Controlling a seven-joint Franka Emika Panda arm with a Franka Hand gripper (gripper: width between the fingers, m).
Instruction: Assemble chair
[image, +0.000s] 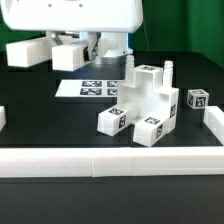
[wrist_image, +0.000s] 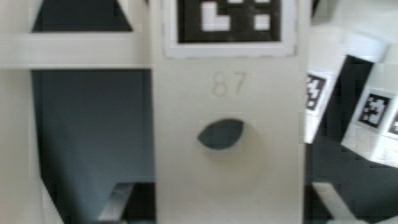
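Now we see the part-built chair (image: 145, 105) just toward the exterior view's right of centre, with the gripper (image: 100, 46) at upper left.
Wrist view: we see its fingers (wrist_image: 125, 203) half closed, pressing both edges of a tagged white panel (wrist_image: 222, 90) with a hole (wrist_image: 221, 133).

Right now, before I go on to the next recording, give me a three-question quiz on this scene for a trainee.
1. True or false: in the exterior view the marker board lies behind the partly built chair.
2. The white panel filling the wrist view shows, besides a tag: A a dark oval hole; B a red sticker; C a handle.
3. On which side of the chair, in the exterior view, stands the separate tagged block?
Key: 1 true; 2 A; 3 the exterior view's right.
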